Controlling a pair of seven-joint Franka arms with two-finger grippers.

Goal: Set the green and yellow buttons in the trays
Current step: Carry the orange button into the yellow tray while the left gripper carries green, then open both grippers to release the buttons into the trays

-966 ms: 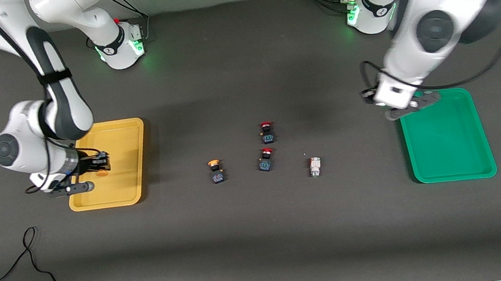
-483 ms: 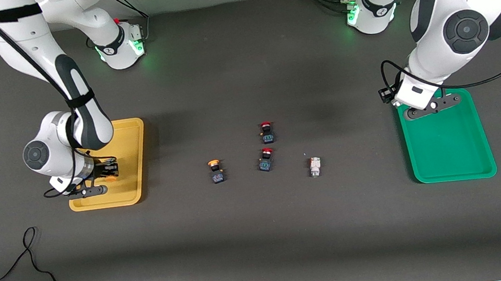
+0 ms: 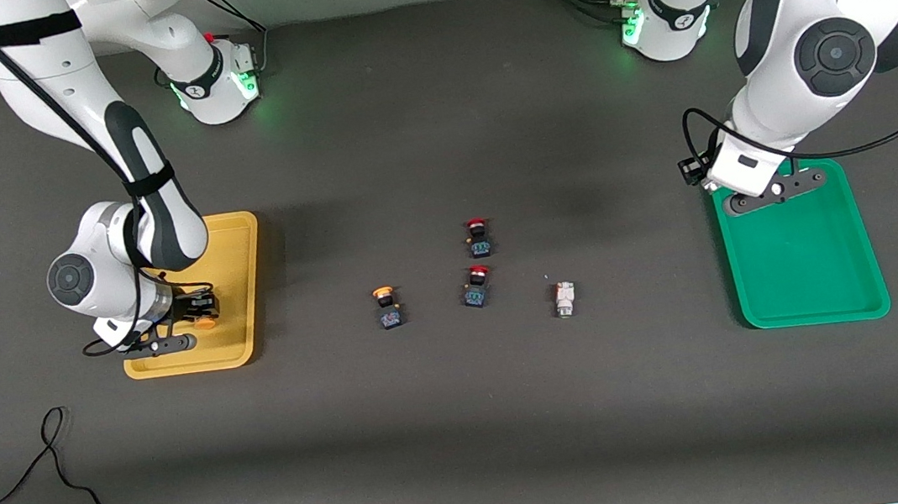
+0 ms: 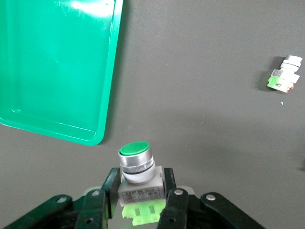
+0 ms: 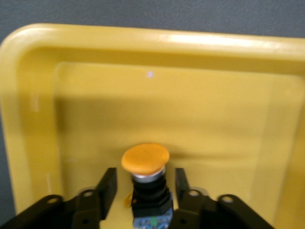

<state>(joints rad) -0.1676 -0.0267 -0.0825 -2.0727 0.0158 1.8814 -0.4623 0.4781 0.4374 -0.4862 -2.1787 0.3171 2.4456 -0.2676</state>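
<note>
1. Yellow-capped button (image 3: 386, 307) and whitish-grey green button (image 3: 563, 299) lie loose on the counter (image 3: 468, 419) nearest the front camera, between the two trays, each with its long axis running toward the robots' bases.
2. Slightly farther, the right pincer (image 5: 145, 188) hangs over the yellow tray (image 3: 234, 259), opened around an orange-capped button (image 5: 145, 160) it has let go; the tray floor lies directly beneath, so having let go there looks enough.
3. Farthest, the left pincer (image 4: 138, 188) is clamped on a green-capped button (image 4: 135, 157), over bare counter just beside the green tray (image 3: 857, 273); I judge it must shift over the rim first.
</note>
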